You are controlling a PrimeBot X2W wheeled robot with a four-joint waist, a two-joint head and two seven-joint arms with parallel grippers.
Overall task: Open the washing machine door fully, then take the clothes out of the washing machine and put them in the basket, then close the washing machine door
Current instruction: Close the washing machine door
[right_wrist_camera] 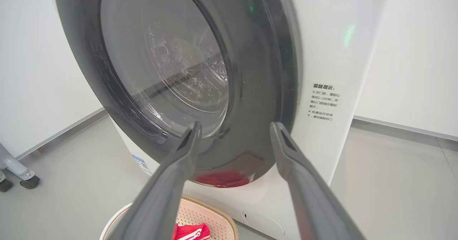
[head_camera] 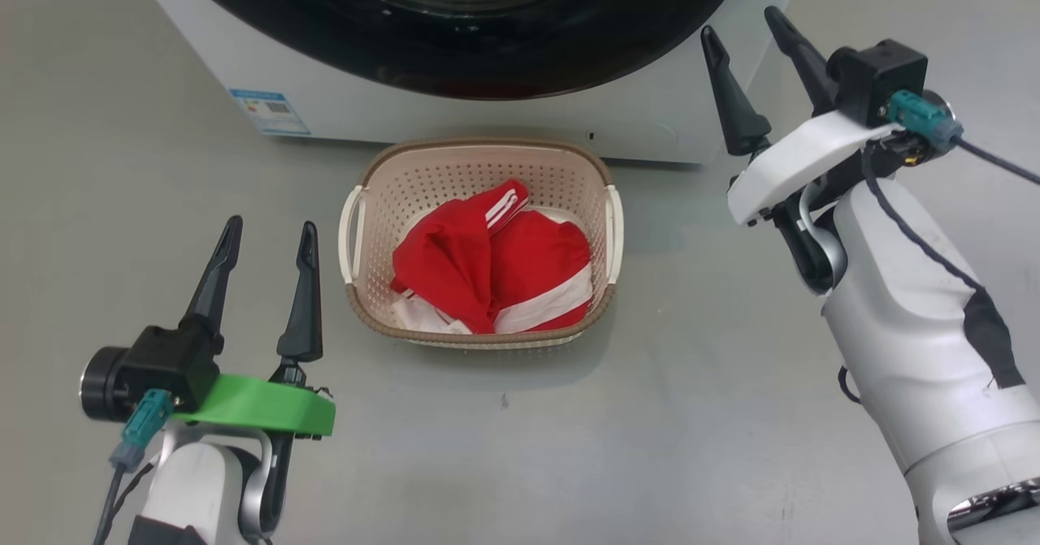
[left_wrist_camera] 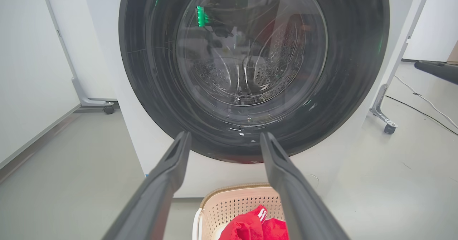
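The washing machine door (head_camera: pixel 487 58), with its glossy black rim and glass bowl, lies flush against the white washing machine (head_camera: pixel 487 118). The door (left_wrist_camera: pixel 150 72) faces my left wrist camera, and the steel drum shows through the glass. The red clothes (head_camera: pixel 487 269) with white stripes lie in the cream basket (head_camera: pixel 487 149) on the floor before the machine. My left gripper (head_camera: pixel 272 224) is open and empty, left of the basket. My right gripper (head_camera: pixel 740 22) is open and empty, at the door's (right_wrist_camera: pixel 257 89) lower right edge.
A blue label (head_camera: pixel 270 111) sits low on the machine's front and a text sticker (right_wrist_camera: pixel 323 102) on its right side. A wheeled stand leg (left_wrist_camera: pixel 384 120) and floor cables (left_wrist_camera: pixel 422 107) lie to the machine's right. Grey floor surrounds the basket (left_wrist_camera: pixel 229 204).
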